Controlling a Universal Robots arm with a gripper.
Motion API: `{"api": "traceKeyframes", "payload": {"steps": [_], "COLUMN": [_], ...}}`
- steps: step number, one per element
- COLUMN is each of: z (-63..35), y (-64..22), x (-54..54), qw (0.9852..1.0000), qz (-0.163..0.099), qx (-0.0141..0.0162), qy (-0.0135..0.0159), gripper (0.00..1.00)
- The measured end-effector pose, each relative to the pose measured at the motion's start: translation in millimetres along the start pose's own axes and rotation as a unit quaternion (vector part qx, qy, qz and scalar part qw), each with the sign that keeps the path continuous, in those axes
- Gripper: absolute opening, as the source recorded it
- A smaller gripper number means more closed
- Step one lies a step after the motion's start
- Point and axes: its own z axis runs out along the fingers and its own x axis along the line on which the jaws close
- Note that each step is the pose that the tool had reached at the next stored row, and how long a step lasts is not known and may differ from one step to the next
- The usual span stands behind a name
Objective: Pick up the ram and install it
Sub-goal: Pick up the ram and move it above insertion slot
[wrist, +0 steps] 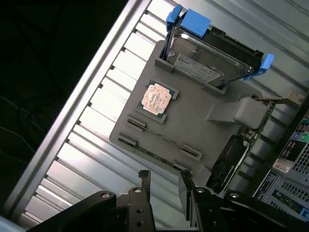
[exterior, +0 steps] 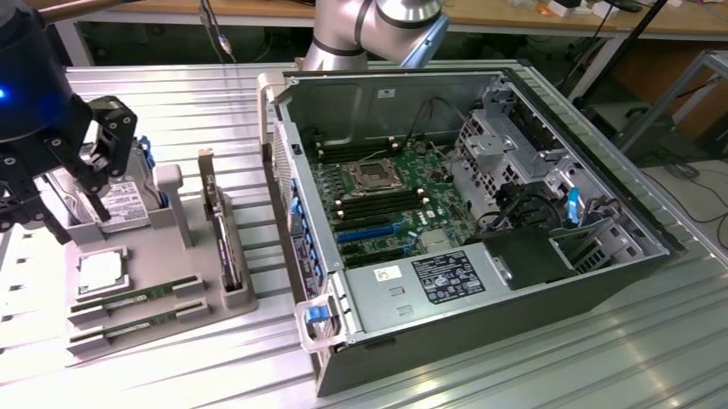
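Hovering nr tray (exterior: 170,249), gripper (exterior: 82,228) spread, empty, partly cut off by frame edge; ram (exterior: 135,299) in slot.

Over on the ribbed metal table (exterior: 534,362) sits a grey holder tray (exterior: 170,256). A hard drive (wrist: 200,63) in a blue caddy stands on edge in its rear slot, and a square silver processor (wrist: 156,98) lies flat just beside it. A tall expansion card (exterior: 228,247) stands upright along the tray's edge nearest the computer case (exterior: 376,94). The case lies open, showing the green motherboard (exterior: 393,204), the empty processor socket (exterior: 371,176) and a labelled power supply (exterior: 438,277).
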Motion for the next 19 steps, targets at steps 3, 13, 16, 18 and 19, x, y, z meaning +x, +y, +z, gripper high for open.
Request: {"api": "traceKeyframes", "payload": {"steps": [3, 13, 16, 18, 19], "z": [0.1, 0.4, 0.4, 0.5, 0.5], "y": [0.0, 0.0, 0.0, 0.0, 0.0], "x": [0.0, 0.0, 0.0, 0.0, 0.0], "qw": [0.9995, 0.9885, 0.9786, 0.9721, 0.9699], "qz": [-0.032, -0.151, -0.205, -0.234, -0.243], "qx": [-0.0004, -0.0016, -0.0022, -0.0025, -0.0026], "qy": [0.001, 0.0045, 0.0061, 0.007, 0.0072], "gripper": [0.37, 0.37, 0.37, 0.37, 0.37]}}
